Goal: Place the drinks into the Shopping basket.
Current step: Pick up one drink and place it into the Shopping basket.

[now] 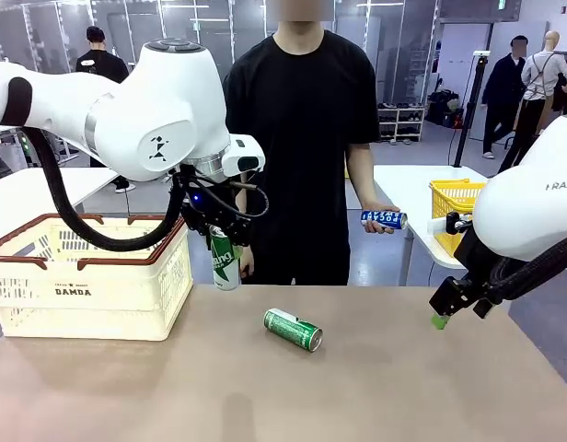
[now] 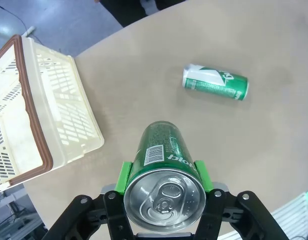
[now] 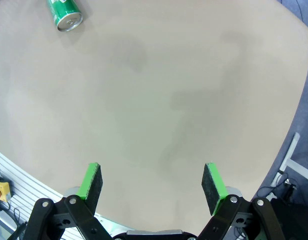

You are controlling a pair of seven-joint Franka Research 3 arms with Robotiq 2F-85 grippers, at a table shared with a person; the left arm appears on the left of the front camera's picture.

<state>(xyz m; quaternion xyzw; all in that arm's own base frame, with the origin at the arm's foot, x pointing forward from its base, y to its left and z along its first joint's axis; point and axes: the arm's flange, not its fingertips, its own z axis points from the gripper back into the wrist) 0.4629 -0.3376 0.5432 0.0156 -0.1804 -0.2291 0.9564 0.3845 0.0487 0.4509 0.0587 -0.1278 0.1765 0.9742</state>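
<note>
Green can (image 1: 225,264) sat clamped in our left hand (image 1: 220,243) just beside the Shopping basket (image 1: 81,296); our right hand (image 3: 151,182) gaped empty, far from it.

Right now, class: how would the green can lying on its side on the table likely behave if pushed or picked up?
The lying green can rests on its curved side on the flat table, so a sideways nudge would probably set it rolling. Its glossy metal wall looks smooth, so it may slip unless gripped squarely.
</note>
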